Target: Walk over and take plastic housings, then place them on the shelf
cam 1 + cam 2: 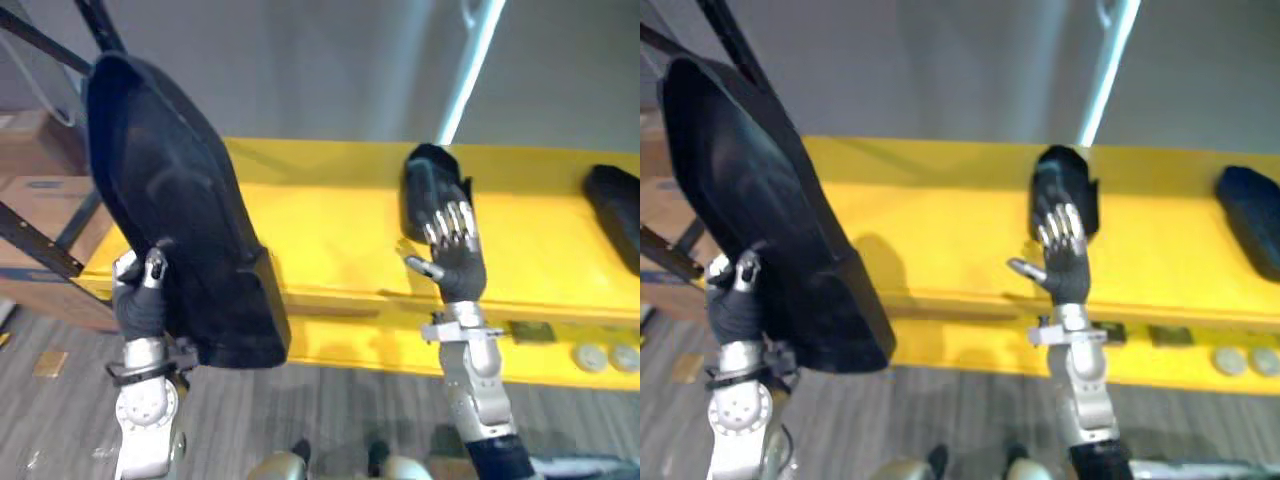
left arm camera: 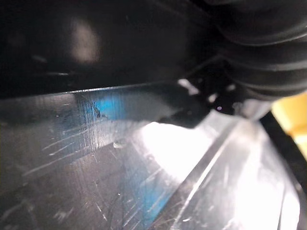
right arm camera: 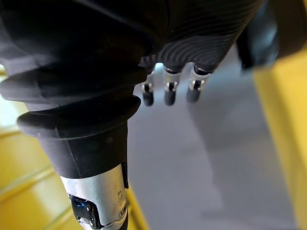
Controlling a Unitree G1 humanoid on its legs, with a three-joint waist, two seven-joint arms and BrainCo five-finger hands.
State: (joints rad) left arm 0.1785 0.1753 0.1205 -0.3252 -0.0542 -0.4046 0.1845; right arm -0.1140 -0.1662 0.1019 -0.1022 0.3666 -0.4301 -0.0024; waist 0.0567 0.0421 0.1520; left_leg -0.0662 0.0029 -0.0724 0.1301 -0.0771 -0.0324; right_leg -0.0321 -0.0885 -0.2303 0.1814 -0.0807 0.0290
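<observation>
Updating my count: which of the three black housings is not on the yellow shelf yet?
The large housing at left, held up in the left hand in front of the yellow shelf; the middle housing and right housing lie on it.

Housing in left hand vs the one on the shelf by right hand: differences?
The held housing is gripped by the left hand, up in front of the yellow shelf; the shelf housing rests on it, beyond the open right hand. The held housing looks much larger. Both are black.
</observation>
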